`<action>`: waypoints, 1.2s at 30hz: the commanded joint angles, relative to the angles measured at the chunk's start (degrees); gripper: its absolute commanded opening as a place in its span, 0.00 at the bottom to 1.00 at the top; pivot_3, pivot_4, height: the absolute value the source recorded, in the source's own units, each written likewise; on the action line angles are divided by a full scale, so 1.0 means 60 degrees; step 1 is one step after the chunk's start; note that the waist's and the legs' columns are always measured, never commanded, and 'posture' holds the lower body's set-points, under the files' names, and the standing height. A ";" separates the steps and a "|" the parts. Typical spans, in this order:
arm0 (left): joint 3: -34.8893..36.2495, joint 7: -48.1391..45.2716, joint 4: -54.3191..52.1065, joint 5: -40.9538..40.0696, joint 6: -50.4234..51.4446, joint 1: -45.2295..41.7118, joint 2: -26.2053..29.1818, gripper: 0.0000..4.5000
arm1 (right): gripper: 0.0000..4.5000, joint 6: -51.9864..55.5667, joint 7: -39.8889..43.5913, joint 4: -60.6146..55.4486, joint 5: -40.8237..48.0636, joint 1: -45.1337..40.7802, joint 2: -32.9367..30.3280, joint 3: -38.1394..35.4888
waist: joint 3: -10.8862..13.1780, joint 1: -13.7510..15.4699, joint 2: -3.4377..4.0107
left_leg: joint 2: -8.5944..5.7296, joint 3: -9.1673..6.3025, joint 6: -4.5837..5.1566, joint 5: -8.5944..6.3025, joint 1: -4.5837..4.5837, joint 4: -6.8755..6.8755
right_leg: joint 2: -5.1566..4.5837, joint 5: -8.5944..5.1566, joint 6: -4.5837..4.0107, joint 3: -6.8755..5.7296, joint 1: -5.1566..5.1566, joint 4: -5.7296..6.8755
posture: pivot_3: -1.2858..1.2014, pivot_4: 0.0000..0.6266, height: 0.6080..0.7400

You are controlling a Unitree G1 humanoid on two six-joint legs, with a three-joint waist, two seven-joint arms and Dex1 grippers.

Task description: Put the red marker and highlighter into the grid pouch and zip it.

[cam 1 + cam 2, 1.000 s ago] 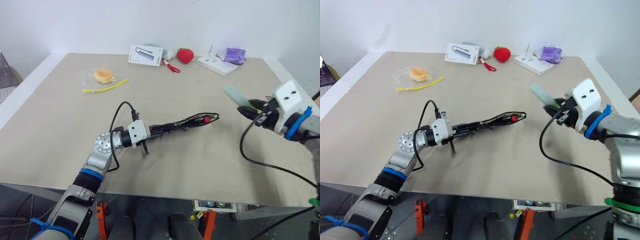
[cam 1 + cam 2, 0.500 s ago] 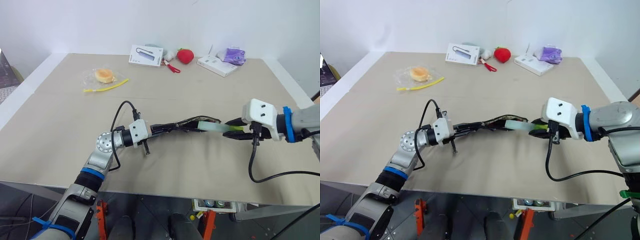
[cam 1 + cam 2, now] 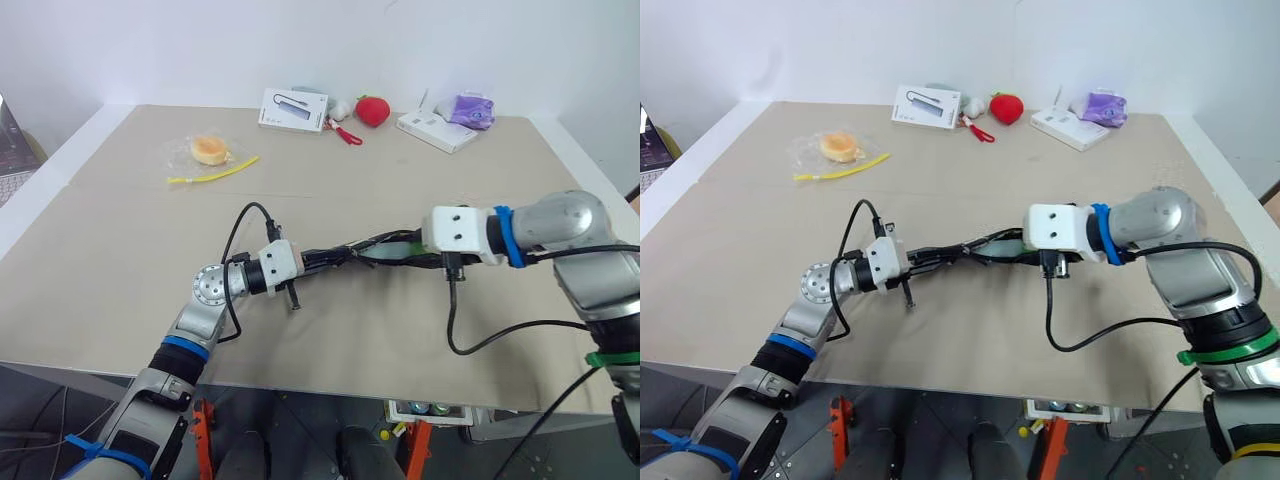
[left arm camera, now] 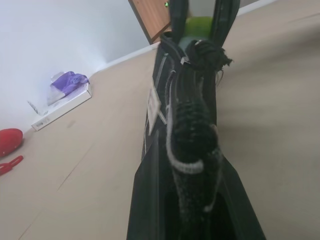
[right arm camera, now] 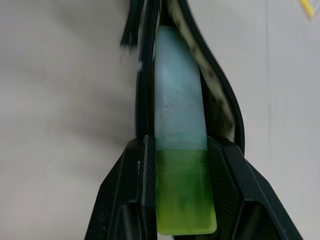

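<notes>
The worktop (image 3: 120, 250) has a matt, smooth beige surface. The grid pouch (image 4: 187, 145) is black woven cloth with a rough, frayed edge. The highlighter (image 5: 181, 165) is smooth plastic, its body pale and translucent, its cap glossy green. The right hand (image 5: 181, 200) has matt black plastic fingers (image 5: 137, 195)

Beige table (image 3: 120, 250), flat top. Far edge, in a row: white flat retail box (image 3: 292, 110) with a grey device pictured on it; beside it a small red strap (image 3: 343, 133); round red strawberry plush (image 3: 372, 110); white slim box (image 3: 436, 130), crumpled purple bag (image 3: 469, 110) resting on its far end. Left of these, well apart: orange bun in clear plastic wrap (image 3: 207, 150), yellow strip (image 3: 212, 172) just beside it.
</notes>
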 commanded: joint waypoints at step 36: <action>0.0220 0.0056 -0.0527 -0.0095 0.0262 -0.0030 -0.0076 0.00 | 0.95 0.2537 -0.0989 -0.2058 0.1465 0.0392 0.0844 -0.0447 | 0.0001 0.0002 -0.0003 | 0.0001 -0.0018 -0.0001 0.0001 -0.0005 0.0000 | 0.0001 0.0012 -0.0022 -0.0021 0.0001 0.0001 | 0.52 0.24 0.95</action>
